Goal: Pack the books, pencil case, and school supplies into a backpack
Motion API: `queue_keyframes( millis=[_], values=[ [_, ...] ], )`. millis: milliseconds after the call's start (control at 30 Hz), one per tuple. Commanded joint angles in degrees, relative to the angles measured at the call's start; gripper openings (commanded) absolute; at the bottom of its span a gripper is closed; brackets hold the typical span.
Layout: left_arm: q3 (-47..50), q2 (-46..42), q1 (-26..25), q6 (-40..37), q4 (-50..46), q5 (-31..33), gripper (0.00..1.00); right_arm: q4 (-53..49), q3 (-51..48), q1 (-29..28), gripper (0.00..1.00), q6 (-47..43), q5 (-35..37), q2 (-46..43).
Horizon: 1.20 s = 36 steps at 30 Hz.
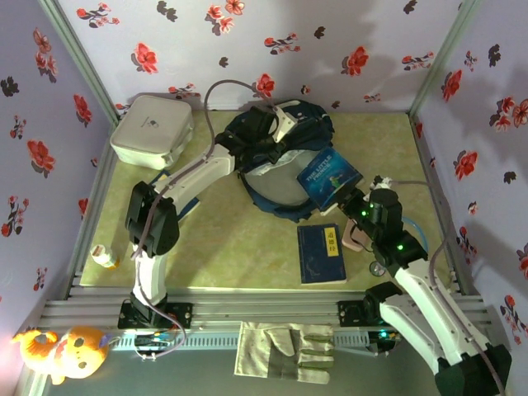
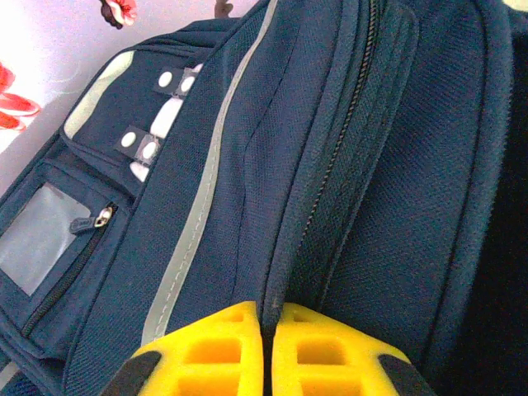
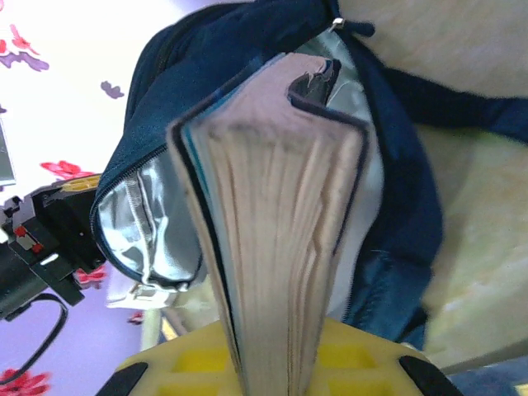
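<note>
- We saw a bench point(image 1: 231, 239) with a pale yellow-green top.
- The backpack point(image 1: 266, 191) lay at its back middle, mouth open.
- A white square box point(image 1: 152, 130) sat in the back left corner.
- A dark navy book point(image 1: 321, 254) lay flat right of centre, near the front.
- A small white and orange item point(image 1: 104, 256) lay by the front left edge.

There were two books: a Little Prince book point(image 1: 330, 178) and a navy book point(image 1: 322, 254). There was one backpack point(image 1: 276, 136), one pencil case point(image 1: 355, 238) that was partly hidden, one white box point(image 1: 153, 130), one glove point(image 1: 289, 347), one plush toy point(image 1: 62, 351) and one small white-and-orange item point(image 1: 106, 257). The arms numbered two: a left arm point(image 1: 153, 216) and a right arm point(image 1: 417, 289).
</note>
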State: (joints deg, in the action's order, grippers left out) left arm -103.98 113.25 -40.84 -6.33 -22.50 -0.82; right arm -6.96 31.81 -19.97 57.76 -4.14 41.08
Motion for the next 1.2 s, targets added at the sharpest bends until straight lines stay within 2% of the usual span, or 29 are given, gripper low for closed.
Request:
queue_keyframes(
  millis=[0, 200, 433, 733, 1033, 1167],
  values=[
    [-1.34, -6.59, -0.05, 5.63, 7.89, -1.79, 0.00, 15.52, -0.79, 0.10, 0.16, 6.05, -3.97, 3.69],
    [-0.17, -7.86, 1.45, 10.60, 10.59, -1.41, 0.00, 27.03, 3.07, -1.42, 0.16, 10.64, -2.97, 15.39],
    [-2.04, -8.14, 1.58, 10.82, 9.34, -1.69, 0.00, 32.71, 9.81, -3.54, 0.15, 12.10, 0.15, 26.91],
    [-2.10, -8.97, 2.06, 12.52, 8.96, -3.24, 0.00, 31.74, 16.13, -4.91, 0.15, 11.16, 4.78, 34.67],
    [0.62, -10.65, 2.95, 15.40, 8.72, -6.24, 0.00, 30.56, 21.62, -7.24, 0.14, 11.64, 11.70, 46.85],
    [2.89, -12.03, 3.81, 16.02, 9.19, -7.88, 0.00, 31.37, 22.45, -7.89, 0.14, 13.24, 11.33, 52.62]
  ],
)
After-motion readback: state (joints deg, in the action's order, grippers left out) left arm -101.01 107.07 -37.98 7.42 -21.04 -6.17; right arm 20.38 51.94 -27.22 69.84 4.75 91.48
